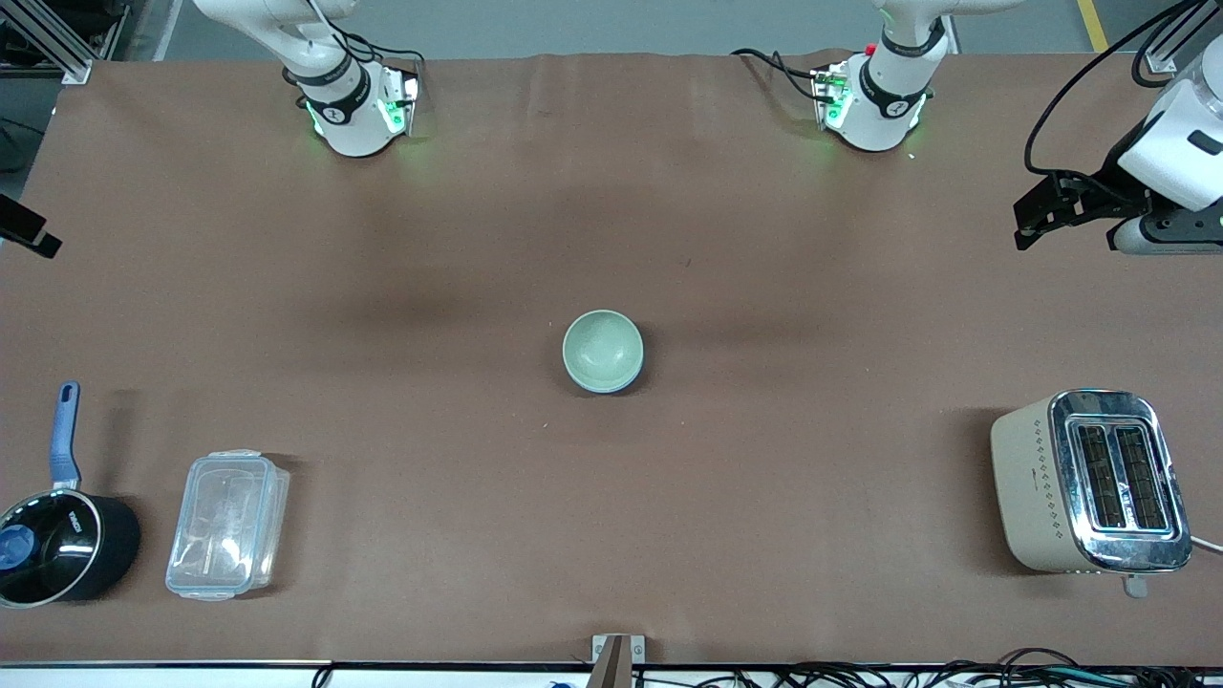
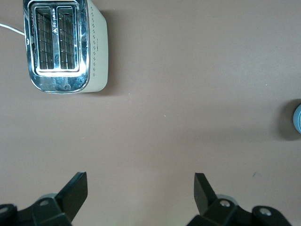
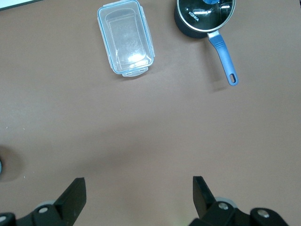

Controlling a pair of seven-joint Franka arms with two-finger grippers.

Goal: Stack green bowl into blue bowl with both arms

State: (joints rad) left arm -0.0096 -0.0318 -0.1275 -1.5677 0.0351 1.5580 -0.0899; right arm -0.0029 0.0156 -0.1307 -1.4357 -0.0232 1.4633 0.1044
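Note:
The green bowl [image 1: 602, 349] stands upright in the middle of the table, showing its pale mint inside. A thin blue-grey edge shows round its near side, so it seems to sit inside the blue bowl [image 2: 298, 119], of which only a sliver shows at the edge of the left wrist view. My left gripper [image 1: 1037, 215] hangs open and empty over the left arm's end of the table, far from the bowls; its jaws [image 2: 141, 188] are wide apart over bare cloth. My right gripper [image 1: 27, 229] is open and empty [image 3: 139, 188] over the right arm's end.
A cream and chrome toaster [image 1: 1089, 483] stands near the front camera at the left arm's end. A clear lidded plastic box [image 1: 227, 526] and a black saucepan with a blue handle [image 1: 57, 535] stand near the front camera at the right arm's end.

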